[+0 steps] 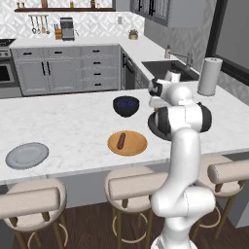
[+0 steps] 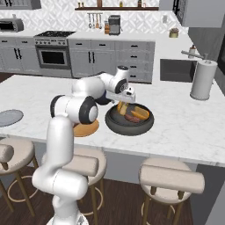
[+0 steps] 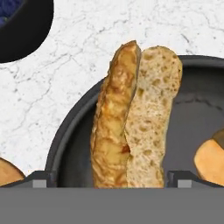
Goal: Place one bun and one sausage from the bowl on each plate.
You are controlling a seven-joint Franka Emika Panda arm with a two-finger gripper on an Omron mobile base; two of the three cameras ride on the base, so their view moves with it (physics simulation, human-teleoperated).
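The wide dark bowl (image 2: 130,124) stands on the counter right of the orange-tan plate (image 1: 133,146). That plate carries one sausage (image 1: 121,140). My gripper (image 2: 121,104) hangs just over the bowl's left part, open, its fingertips (image 3: 39,180) standing either side of a split golden bun (image 3: 135,118) without touching it. In the bowl also lie a second bun (image 2: 140,113) and a reddish sausage (image 2: 132,118). The light grey plate (image 1: 26,155) sits bare at the far left near the counter's front edge. In the left base view my arm hides most of the bowl (image 1: 151,127).
A glossy navy bowl (image 1: 126,105) stands behind the orange plate. A paper towel roll (image 2: 203,80) rises at the right, with the sink (image 1: 165,68) beyond. Stools (image 1: 133,182) line the front of the counter.
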